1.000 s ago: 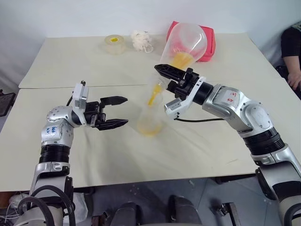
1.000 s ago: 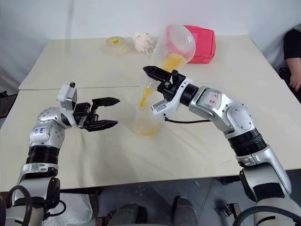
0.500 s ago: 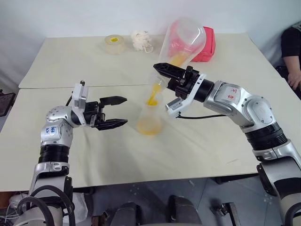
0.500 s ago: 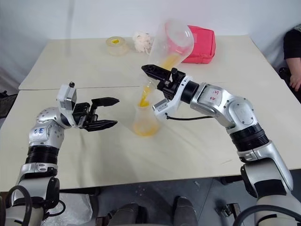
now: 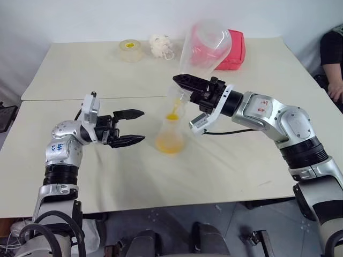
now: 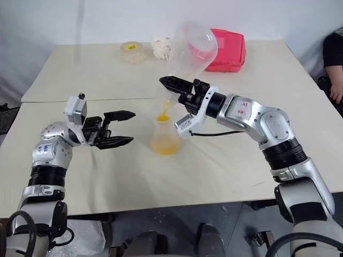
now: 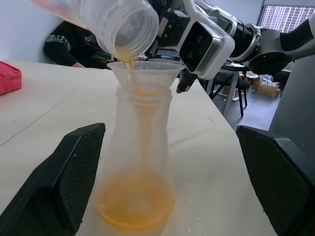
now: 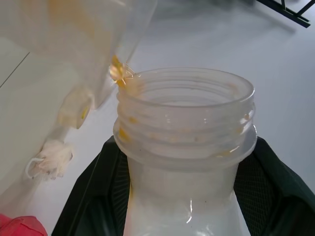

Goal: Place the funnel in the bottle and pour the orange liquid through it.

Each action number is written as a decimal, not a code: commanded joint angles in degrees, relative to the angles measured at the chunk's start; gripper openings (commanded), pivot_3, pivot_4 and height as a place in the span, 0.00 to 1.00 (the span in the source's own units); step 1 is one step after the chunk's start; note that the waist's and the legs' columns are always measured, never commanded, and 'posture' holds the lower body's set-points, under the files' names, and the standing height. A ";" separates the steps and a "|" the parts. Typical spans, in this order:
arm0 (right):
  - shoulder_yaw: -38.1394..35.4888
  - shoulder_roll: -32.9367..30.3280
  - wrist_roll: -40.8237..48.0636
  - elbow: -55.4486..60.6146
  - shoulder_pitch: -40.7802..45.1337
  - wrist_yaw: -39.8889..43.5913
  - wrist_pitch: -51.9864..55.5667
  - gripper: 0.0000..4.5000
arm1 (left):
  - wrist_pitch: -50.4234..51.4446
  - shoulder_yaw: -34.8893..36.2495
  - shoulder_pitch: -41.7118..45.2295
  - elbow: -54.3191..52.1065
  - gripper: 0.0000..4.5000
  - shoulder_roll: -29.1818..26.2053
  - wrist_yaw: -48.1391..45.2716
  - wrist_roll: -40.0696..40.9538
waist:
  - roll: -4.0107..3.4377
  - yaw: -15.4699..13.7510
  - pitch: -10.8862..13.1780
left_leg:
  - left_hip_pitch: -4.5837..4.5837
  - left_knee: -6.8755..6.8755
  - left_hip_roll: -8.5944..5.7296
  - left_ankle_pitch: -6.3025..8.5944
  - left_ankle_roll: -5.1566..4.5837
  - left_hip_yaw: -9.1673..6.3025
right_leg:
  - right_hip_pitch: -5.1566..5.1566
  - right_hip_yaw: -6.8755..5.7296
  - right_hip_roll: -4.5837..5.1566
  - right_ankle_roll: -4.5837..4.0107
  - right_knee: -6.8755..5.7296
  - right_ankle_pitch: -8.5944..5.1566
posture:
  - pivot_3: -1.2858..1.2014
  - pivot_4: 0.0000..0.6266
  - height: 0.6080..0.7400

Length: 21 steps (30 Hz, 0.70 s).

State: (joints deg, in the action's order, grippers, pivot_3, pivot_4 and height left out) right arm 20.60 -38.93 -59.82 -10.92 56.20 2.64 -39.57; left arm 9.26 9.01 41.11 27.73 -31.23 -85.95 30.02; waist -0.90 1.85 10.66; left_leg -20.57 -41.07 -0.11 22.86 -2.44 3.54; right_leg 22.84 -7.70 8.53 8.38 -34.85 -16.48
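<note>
The right claw point(image 5: 185, 81) was clamped on the neck of one upturned jug point(image 5: 206, 45), draining orange liquid point(image 5: 170, 143) into one funnel point(image 7: 142, 73) seated in one bottle point(image 5: 170, 134) mid-surface point(image 5: 241, 166). The left claw point(image 5: 134, 127), jaws apart, waited left of the bottle, likely to steady it.

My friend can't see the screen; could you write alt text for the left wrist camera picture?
A tipped clear container, held by the right gripper, trickles the last orange liquid into a whitish funnel seated in a clear bottle on a pale table. The camera arm's two black fingers stand open on either side.
</note>
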 commanded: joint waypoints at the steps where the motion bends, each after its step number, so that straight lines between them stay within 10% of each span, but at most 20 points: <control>1: -0.17 -0.91 -0.96 0.91 2.44 -2.17 -0.23 0.54 | -0.09 0.60 1.46 -0.38 1.00 -0.64 -1.73 1.24 | 0.00 0.06 0.00 | 0.00 0.00 0.00 0.00 0.00 0.00 | 0.00 0.00 0.00 0.00 0.00 0.00 | 0.52 0.24 1.00; 21: -0.48 -0.91 0.82 3.55 1.38 -1.07 0.50 0.54 | -0.38 -0.17 2.33 1.29 1.00 -1.09 -1.53 -0.10 | 0.00 0.04 0.00 | -0.01 0.00 0.00 0.00 0.00 -0.01 | 0.01 0.00 0.00 0.00 0.00 0.00 | 0.52 0.24 1.00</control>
State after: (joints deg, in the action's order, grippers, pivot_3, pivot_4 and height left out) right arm 22.13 -39.16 -60.72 -10.11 57.27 1.48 -39.80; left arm 9.38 8.77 42.28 28.87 -31.52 -85.95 29.86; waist -0.90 1.89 10.66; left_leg -20.58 -41.07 -0.11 22.86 -2.44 3.53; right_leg 22.85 -7.71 8.53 8.38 -34.85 -16.48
